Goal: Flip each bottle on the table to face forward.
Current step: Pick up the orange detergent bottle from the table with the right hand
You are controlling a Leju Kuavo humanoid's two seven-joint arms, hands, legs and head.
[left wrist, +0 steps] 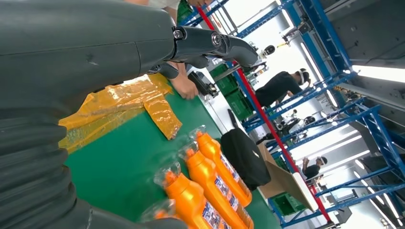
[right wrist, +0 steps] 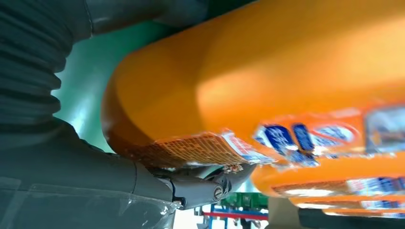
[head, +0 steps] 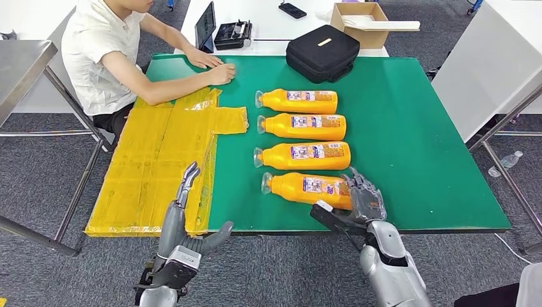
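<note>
Nearest bottle's [head: 307,189] base — under right hand [head: 365,199]

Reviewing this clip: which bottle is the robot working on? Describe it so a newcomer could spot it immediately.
On the green table, four orange bottles lie in a column, caps pointing toward the yellow sheet. It is the nearest orange bottle, closest to the table's front edge. Unlike the others, it lies slightly askew with the right hand on its base end.

person [head: 105,51] seated far-left | yellow sheet [head: 156,160] | black case [head: 322,52] | cardboard box [head: 359,23]

glossy orange plastic bottles [head: 300,146], matt green table [head: 415,141], shiny crinkled yellow plastic sheet [head: 153,166]
</note>
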